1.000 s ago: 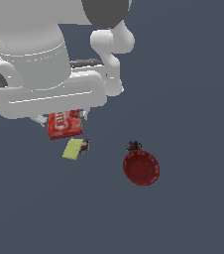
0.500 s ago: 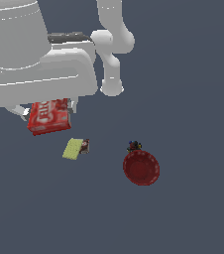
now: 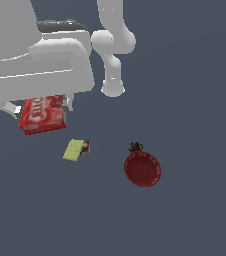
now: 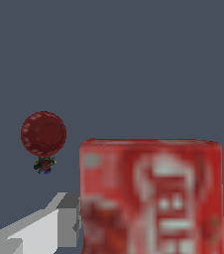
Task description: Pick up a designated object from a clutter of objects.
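Note:
The red box with white lettering (image 3: 42,114) hangs under my gripper (image 3: 40,107) at the exterior view's left, lifted above the floor. My gripper is shut on it; the fingers are mostly hidden by the arm and the box. In the wrist view the red box (image 4: 151,196) fills the near field, with a grey finger (image 4: 34,230) beside it. The yellow-green sponge (image 3: 73,149) lies below, with the small brown box (image 3: 86,146) touching it. The dark red bowl (image 3: 142,169) sits at the right with the tiny dark multicoloured item (image 3: 135,146) by its rim; both show in the wrist view (image 4: 43,133).
The white arm's base (image 3: 112,90) stands behind the objects and its large links (image 3: 35,55) cover the upper left of the exterior view. The floor (image 3: 195,100) is plain dark grey.
The red box has risen with my gripper and appears larger and further toward the exterior view's left. The sponge, brown box, bowl and small item have not moved.

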You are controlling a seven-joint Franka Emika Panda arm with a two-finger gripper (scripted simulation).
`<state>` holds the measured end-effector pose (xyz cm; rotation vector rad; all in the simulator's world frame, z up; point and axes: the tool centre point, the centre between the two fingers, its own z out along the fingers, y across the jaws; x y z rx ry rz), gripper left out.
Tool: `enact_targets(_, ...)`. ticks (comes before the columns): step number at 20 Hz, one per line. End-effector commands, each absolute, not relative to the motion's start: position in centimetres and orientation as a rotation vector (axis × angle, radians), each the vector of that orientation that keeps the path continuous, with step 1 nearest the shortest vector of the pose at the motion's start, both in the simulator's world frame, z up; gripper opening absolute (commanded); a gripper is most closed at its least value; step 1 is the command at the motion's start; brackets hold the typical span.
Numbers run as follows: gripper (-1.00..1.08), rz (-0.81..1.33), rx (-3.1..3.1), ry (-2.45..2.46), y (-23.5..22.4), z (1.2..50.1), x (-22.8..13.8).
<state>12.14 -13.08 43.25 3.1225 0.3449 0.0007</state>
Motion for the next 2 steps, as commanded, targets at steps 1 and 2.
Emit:
enact_targets(1,-1.00,0.000,3.122,0.345,-13.10,43.32,12.19)
enact_targets(2,-1.00,0.000,3.122,0.345,-13.10,43.31,12.20)
